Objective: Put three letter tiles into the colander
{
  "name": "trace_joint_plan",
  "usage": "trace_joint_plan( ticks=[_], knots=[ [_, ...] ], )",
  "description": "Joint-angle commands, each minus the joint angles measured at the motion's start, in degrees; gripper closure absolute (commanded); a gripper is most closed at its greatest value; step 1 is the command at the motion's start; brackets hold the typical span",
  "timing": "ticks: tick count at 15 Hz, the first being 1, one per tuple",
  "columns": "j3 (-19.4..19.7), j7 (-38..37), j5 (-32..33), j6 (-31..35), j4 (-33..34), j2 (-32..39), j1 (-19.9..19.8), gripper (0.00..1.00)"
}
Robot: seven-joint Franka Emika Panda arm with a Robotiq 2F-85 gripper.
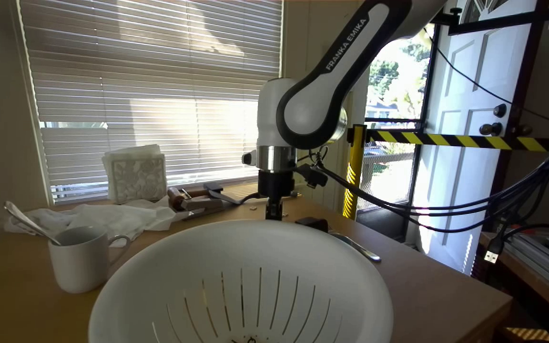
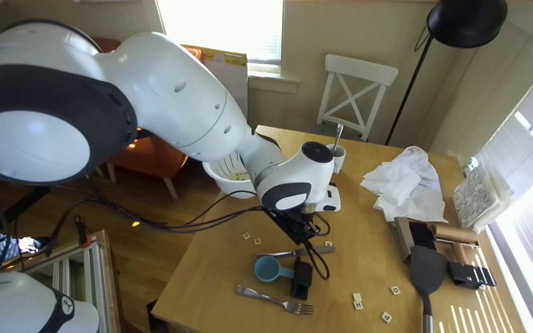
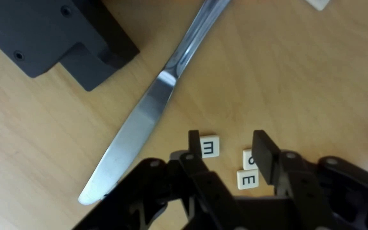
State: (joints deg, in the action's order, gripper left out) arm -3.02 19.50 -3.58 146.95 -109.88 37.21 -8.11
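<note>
With the gripper [image 3: 227, 143] part open, closing could bunch the catch, since an E tile [image 3: 210, 147] lies at nine o'clock and two more tiles [image 3: 248, 175] near five. In an exterior view, the colander [image 1: 236, 252] sits near the gripper's six o'clock.

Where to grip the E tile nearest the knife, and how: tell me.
Pinch the E tile by opposite side edges, probably best from straight above: it lies flat, letter up, apart from the neighbouring tiles. The open gripper likely needs centring over it first.
</note>
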Motion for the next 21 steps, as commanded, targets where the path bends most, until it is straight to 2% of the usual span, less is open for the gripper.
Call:
trace_joint_plan(
  ticks=[1, 9, 13, 14, 21],
  knots=[
    [0.11, -1.32, 1.24, 1.07, 0.52, 0.77, 0.6, 0.53],
    [1.73, -2.56, 3.02, 3.25, 1.16, 2.48, 1.85, 0.54],
    [2.22, -3.33, 4.1, 4.17, 1.79, 3.29, 2.35, 0.63],
    [2.28, -3.53, 4.29, 4.22, 2.01, 3.48, 2.43, 0.61],
    [3.09, -4.44, 5.79, 3.85, 2.72, 4.26, 3.45, 0.66]
  ],
)
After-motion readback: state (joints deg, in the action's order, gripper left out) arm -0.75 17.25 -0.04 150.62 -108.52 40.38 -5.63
